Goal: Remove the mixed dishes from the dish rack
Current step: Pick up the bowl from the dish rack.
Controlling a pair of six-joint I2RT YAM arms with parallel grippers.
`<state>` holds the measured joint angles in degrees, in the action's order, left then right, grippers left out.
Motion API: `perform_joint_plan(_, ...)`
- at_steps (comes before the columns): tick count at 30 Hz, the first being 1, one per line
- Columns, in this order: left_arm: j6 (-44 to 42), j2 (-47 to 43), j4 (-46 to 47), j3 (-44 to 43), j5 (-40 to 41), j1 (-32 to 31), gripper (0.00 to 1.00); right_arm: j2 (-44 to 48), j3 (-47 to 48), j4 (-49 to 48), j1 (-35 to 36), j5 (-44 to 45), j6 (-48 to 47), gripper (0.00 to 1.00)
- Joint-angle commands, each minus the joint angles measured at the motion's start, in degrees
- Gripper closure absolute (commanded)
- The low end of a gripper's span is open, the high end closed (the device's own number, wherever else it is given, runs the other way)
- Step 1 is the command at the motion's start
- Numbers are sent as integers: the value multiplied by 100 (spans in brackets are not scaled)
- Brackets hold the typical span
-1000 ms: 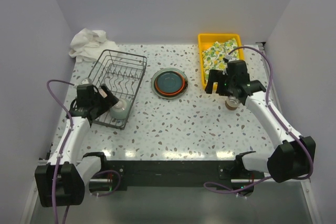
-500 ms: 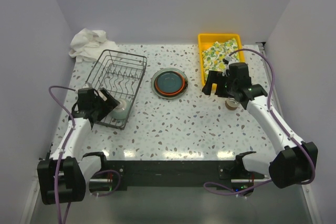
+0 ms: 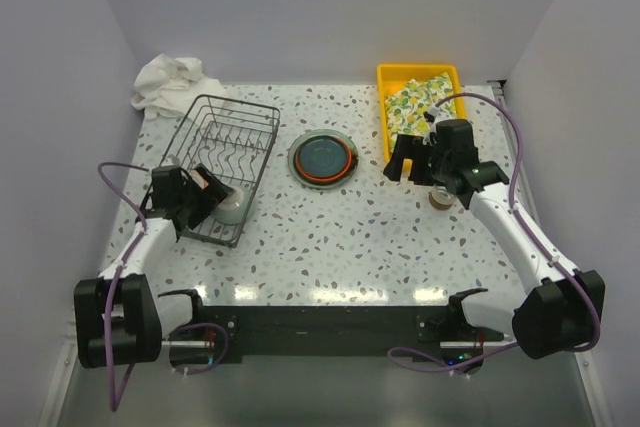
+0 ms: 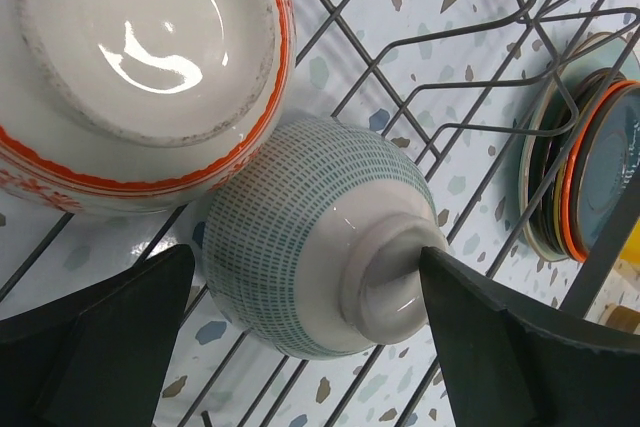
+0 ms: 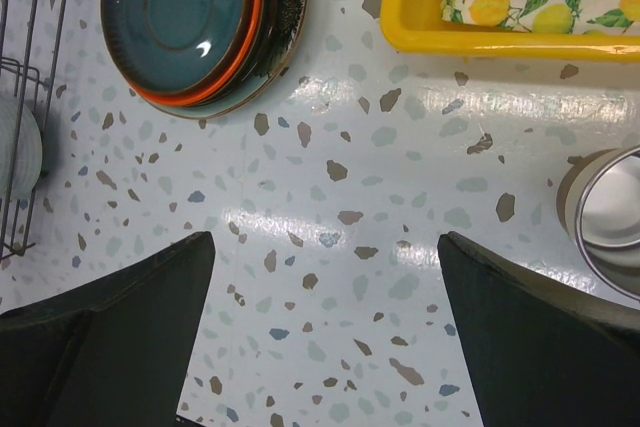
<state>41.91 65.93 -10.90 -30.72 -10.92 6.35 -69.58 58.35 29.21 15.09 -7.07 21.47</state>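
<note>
The dark wire dish rack (image 3: 226, 143) stands at the left and holds a red-white patterned bowl (image 4: 140, 57) and a whitish cup with teal dashes (image 4: 300, 247) lying on its side. My left gripper (image 4: 308, 252) is open with its jaws on either side of this cup; the right fingertip (image 4: 440, 277) touches the cup's foot, the left one is just apart. The stacked plates (image 3: 323, 158), dark teal on top, lie on the table, also in the right wrist view (image 5: 190, 27). My right gripper (image 5: 328, 239) is open and empty above bare table.
A yellow tray (image 3: 386, 117) with a lemon-print cloth is at the back right. Grey-brown cups (image 5: 605, 212) stand on the table to the right of my right gripper. A white cloth (image 3: 170, 80) lies behind the rack. Walls close in on three sides.
My left gripper has moved in at the rack's near end around the whitish cup. My right gripper has barely moved.
</note>
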Motion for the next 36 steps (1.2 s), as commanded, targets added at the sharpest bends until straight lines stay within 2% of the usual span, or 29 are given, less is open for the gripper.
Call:
perform_joint_plan(1, 10, 139, 149, 365, -16, 24, 0, 147, -34, -223, 29, -119, 41, 2)
perform_joint_plan(10, 159, 113, 957, 980, 63, 33, 0, 76, -78, -293, 38, -286, 67, 2)
perform_joint_plan(13, 265, 69, 1396, 1147, 55, 24, 3, 59, -87, -302, 29, -321, 76, 2)
perform_joint_plan(19, 388, 104, 1573, 1244, -15, 33, 7, 41, -69, -293, 38, -348, 67, 2)
perform_joint_plan(22, 449, 78, 1564, 1209, -165, 24, 13, 50, -43, -284, 38, -356, 76, 2)
perform_joint_plan(26, 529, -176, 1354, 1086, -297, 24, 34, 59, -25, -267, 38, -356, 76, 2)
perform_joint_plan(31, 441, -651, 661, 683, -174, 33, 53, 67, -25, -267, 38, -383, 76, 2)
perform_joint_plan(36, 239, -722, 264, 304, -148, 33, 60, 41, -34, -284, 38, -435, 94, 2)
